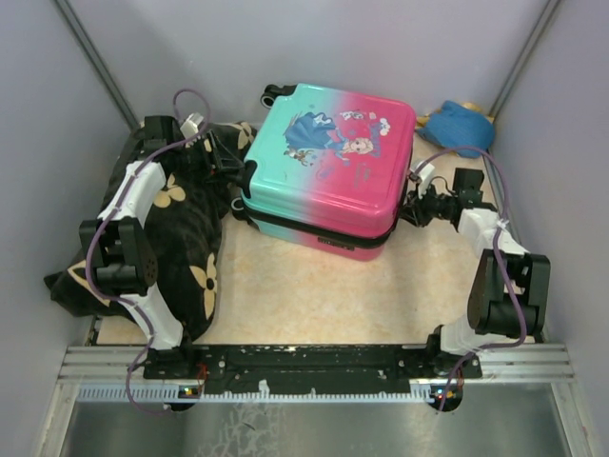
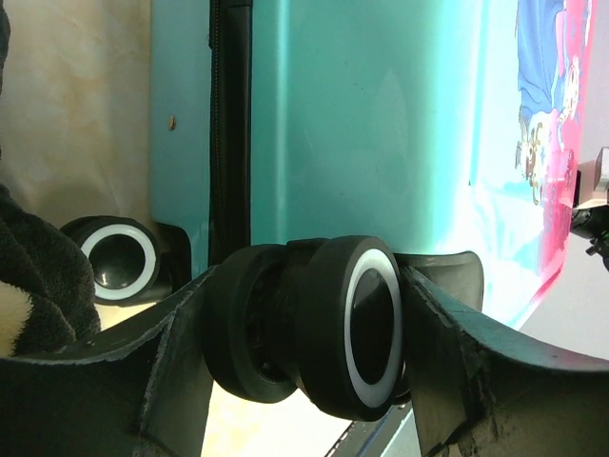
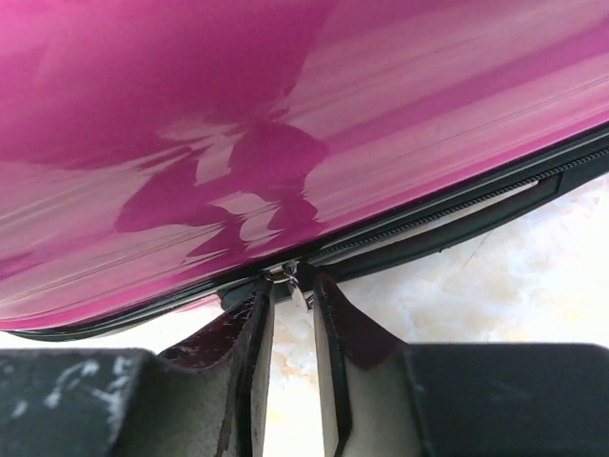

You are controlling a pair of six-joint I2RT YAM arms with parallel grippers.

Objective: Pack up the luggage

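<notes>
The luggage (image 1: 328,169), a pink-to-teal suitcase with a princess print, lies flat and closed in the middle of the table. My left gripper (image 1: 240,179) is at its left end. In the left wrist view the gripper (image 2: 314,328) is shut on a black double wheel (image 2: 366,324) of the teal shell (image 2: 381,124). My right gripper (image 1: 412,205) is at the right end. In the right wrist view it (image 3: 290,290) is closed to a narrow gap on the metal zipper pull (image 3: 284,276) below the pink shell (image 3: 285,114).
A big black blanket with tan flowers (image 1: 181,238) lies heaped at the left under the left arm, and shows in the left wrist view (image 2: 38,286). A blue soft thing (image 1: 459,126) lies at the back right corner. Another suitcase wheel (image 2: 119,259) rests on the table.
</notes>
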